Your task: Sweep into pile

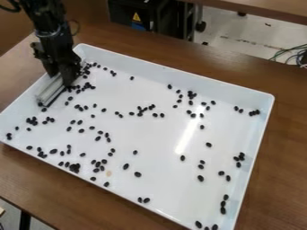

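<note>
Evidently my gripper (pixel 62 80) held the sweeper (pixel 49 92) clamped; beans (pixel 126 166) lay scattered in the tray (pixel 180 77), beside and well ahead of my grip. Stroke needed: long edge low, slow, toward one cluster.

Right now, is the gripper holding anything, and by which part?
Yes: a pale bar-shaped sweeping tool, held in the gripper by the upper end of what shows.
</note>
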You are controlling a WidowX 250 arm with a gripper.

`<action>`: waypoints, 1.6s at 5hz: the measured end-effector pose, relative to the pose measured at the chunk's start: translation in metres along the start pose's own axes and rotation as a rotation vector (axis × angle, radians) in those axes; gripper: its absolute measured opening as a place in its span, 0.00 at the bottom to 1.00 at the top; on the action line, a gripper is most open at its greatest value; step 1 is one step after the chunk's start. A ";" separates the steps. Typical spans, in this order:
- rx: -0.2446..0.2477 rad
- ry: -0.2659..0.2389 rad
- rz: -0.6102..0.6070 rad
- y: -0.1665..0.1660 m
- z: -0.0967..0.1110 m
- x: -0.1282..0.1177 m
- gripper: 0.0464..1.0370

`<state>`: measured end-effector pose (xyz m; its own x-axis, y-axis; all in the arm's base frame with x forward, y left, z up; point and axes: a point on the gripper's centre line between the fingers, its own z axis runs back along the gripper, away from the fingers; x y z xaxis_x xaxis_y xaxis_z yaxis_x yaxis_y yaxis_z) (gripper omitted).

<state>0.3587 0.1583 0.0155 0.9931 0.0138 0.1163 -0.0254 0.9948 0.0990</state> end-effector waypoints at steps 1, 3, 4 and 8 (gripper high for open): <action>0.001 -0.023 -0.065 -0.002 -0.003 0.001 0.31; -0.147 -0.042 -0.120 -0.037 -0.008 -0.005 0.31; -0.207 -0.011 -0.137 -0.072 0.000 -0.018 0.31; -0.298 0.005 -0.446 -0.261 0.018 -0.046 0.31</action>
<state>0.3171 -0.1039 0.0018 0.9007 -0.4170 0.1222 0.4319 0.8899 -0.1468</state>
